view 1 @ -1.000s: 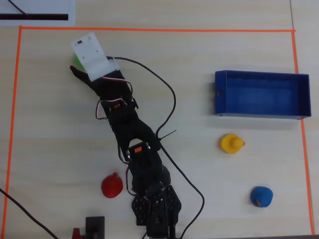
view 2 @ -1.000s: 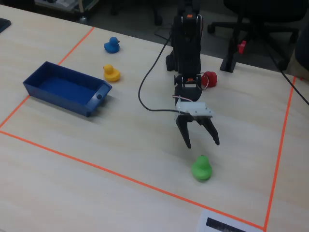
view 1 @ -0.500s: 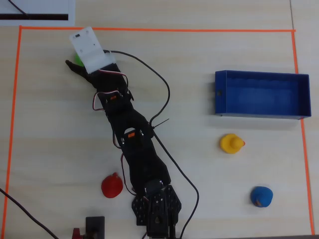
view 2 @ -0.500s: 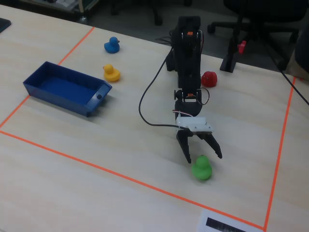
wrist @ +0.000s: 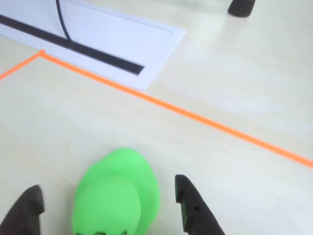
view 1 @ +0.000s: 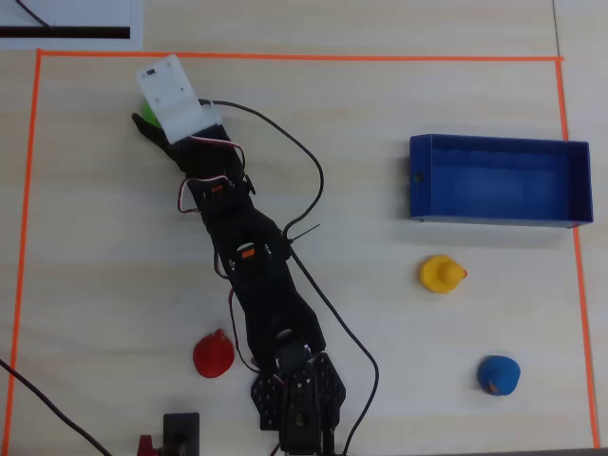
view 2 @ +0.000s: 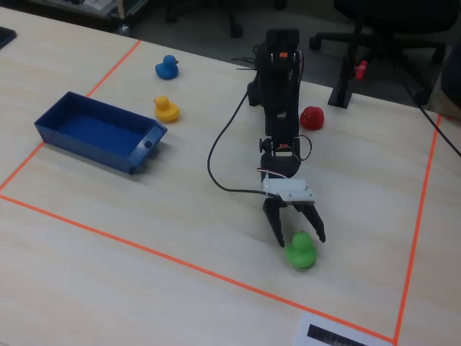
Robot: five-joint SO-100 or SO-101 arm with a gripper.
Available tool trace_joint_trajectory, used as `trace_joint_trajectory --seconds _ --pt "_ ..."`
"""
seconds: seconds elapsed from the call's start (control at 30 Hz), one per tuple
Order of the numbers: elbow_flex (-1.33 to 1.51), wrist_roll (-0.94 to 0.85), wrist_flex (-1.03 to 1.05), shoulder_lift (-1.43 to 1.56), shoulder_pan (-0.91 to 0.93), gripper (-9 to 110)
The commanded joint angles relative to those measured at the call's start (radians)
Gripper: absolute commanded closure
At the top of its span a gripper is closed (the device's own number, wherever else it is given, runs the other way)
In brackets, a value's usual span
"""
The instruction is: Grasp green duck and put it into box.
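Observation:
The green duck [wrist: 117,200] sits on the table near the orange tape corner. In the fixed view the green duck [view 2: 301,251] is just in front of the arm. In the overhead view only a green sliver of it [view 1: 142,106] shows beside the white wrist housing. My gripper [wrist: 106,188] is open, with one black finger on each side of the duck and gaps between the fingers and the duck. It also shows in the fixed view [view 2: 301,241]. The dark blue box [view 1: 494,142] stands far off and empty; in the fixed view it [view 2: 94,153] is at the left.
A yellow duck [view 1: 441,274] and a blue duck [view 1: 498,374] sit near the box. A red duck [view 1: 214,354] sits by the arm's base. Orange tape [wrist: 195,117] borders the work area. A white sheet with a black stripe [wrist: 98,34] lies beyond the tape.

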Motion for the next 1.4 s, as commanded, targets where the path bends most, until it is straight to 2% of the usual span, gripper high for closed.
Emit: trace_joint_trajectory --seconds 0.0,0.23,0.33,0.57,0.73,0.8,1.07,1.23,1.37 --pt "-0.04 -0.023 -0.051 0.005 -0.017 75" --pt "-0.041 -0.025 -0.061 -0.011 -0.043 90" --pt "-0.04 -0.028 -0.069 -0.017 -0.044 101" --pt "-0.052 -0.011 -0.072 -0.006 -0.021 101" --pt "0.02 0.032 0.028 0.207 0.015 101" --pt "0.08 0.08 0.144 0.36 0.051 101" --pt "0.19 0.275 0.853 0.956 0.336 101" --pt "-0.011 0.351 1.31 1.078 0.591 101" --pt "-0.25 0.371 1.536 1.019 0.805 101"
